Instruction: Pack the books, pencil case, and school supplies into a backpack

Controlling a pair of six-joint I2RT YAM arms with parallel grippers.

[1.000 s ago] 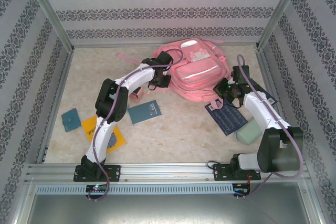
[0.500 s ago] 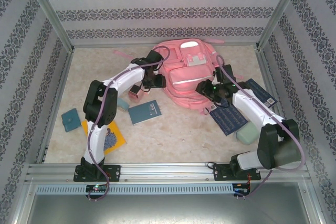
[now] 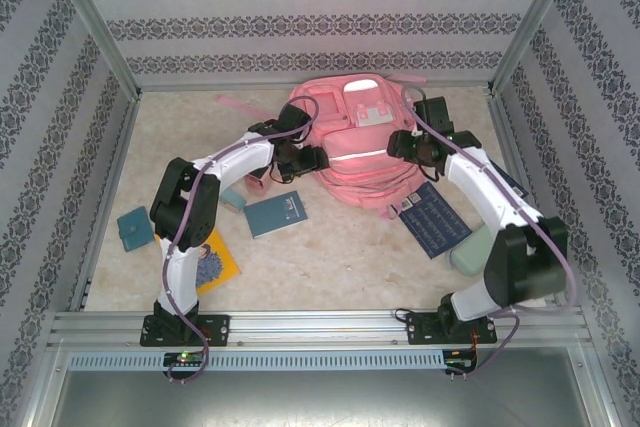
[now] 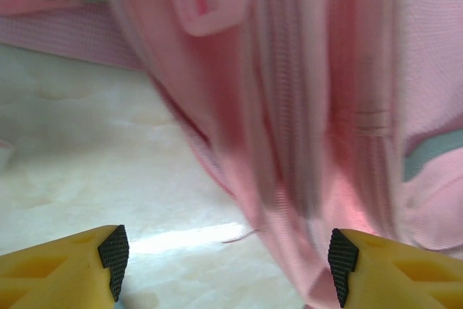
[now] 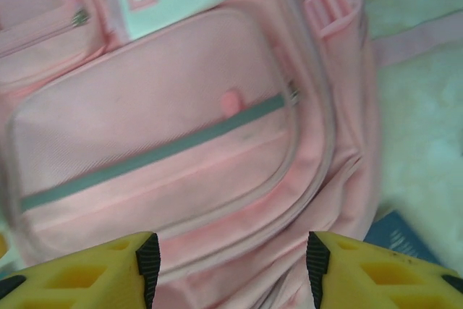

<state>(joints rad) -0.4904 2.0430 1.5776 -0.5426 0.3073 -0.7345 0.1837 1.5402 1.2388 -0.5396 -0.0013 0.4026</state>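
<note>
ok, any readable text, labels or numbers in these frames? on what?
No text is legible in any view.
Grey-teal book: white print, too small to read.
Navy book: rows of white marks, too small to read.
Yellow book: blue picture, no words made out.
Backpack, white patch: pink shapes, blurred, no letters made out.

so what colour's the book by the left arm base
Yellow book, blue picture; clearest in top external view.

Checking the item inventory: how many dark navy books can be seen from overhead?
1: a dark navy book lies flat at the near-right of the backpack, beside the right arm. Another could be hidden under that arm.
</note>
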